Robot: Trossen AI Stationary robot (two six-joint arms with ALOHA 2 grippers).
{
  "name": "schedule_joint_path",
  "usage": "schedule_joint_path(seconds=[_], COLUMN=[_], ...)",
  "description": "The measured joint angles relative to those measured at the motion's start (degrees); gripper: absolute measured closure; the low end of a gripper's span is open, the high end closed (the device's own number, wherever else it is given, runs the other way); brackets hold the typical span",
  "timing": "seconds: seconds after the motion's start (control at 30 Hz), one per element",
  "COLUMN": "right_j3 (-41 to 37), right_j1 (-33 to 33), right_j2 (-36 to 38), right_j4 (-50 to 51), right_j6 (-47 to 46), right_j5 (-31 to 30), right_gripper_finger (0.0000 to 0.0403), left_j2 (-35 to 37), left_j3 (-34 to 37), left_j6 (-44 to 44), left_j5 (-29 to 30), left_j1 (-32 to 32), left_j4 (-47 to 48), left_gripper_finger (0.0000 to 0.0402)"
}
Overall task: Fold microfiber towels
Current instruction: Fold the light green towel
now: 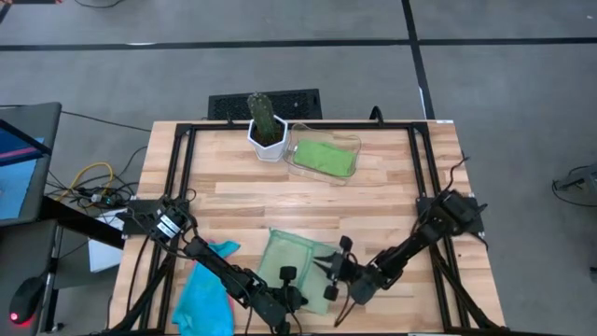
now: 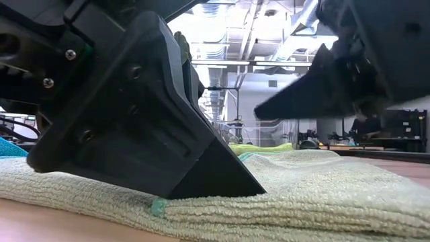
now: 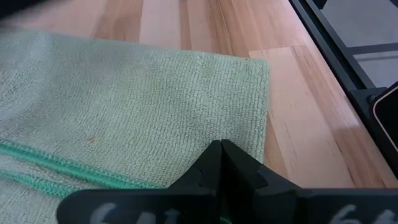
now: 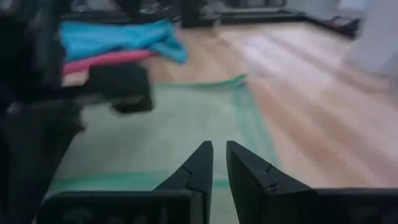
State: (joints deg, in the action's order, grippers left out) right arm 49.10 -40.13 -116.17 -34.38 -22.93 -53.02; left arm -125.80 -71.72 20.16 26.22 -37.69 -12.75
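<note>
Near the counter's [image 1: 373,187] front edge lies a light green towel [image 1: 297,259], nubbly, darker-stitched along its hem, its near part doubled over. The left gripper [image 3: 221,167], clenched, presses on it. The right gripper [image 4: 219,163] hovers over it, fingers slightly parted, grasping nothing. A turquoise towel [image 1: 205,289] lies crumpled beside, over pink [image 4: 106,59]. Another green towel [image 1: 324,156] fills the clear tray [image 1: 354,142].
</note>
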Motion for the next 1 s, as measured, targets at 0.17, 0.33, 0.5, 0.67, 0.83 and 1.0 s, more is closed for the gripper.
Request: schedule_joint_path(seconds=[0.17, 0.33, 0.5, 0.67, 0.83, 1.0], right_j3=[0.0, 0.1, -0.1, -5.1, -10.6, -11.0], right_j1=[1.1, 1.5, -0.1, -1.1, -1.1, -1.1], right_j2=[-7.4, -6.3, 1.5, 4.9, 1.7, -1.6], right_j4=[-4.8, -3.5, -3.1, -0.5, -0.6, -1.0], right_j6=[-2.4, -3.6, 6.8, 5.7, -8.7, -13.2], right_j5=[5.9, 7.8, 0.3, -5.9, -5.6, -5.2], right_gripper_finger=[0.0332, 0.0335, 0.0346, 0.0368, 0.0390, 0.0382], left_j2=[0.0, 0.0, 0.0, 0.0, 0.0, 0.0], left_j3=[0.0, 0.0, 0.0, 0.0, 0.0, 0.0], left_j6=[0.0, 0.0, 0.0, 0.0, 0.0, -0.4], left_j5=[0.1, -0.1, 0.0, -0.1, 0.0, 0.0], left_j1=[0.0, 0.0, 0.0, 0.0, 0.1, 0.2], left_j4=[-0.1, -0.1, -0.1, -0.2, -0.1, -0.2], left_gripper_finger=[0.0401, 0.0401, 0.0401, 0.0401, 0.0401, 0.0401])
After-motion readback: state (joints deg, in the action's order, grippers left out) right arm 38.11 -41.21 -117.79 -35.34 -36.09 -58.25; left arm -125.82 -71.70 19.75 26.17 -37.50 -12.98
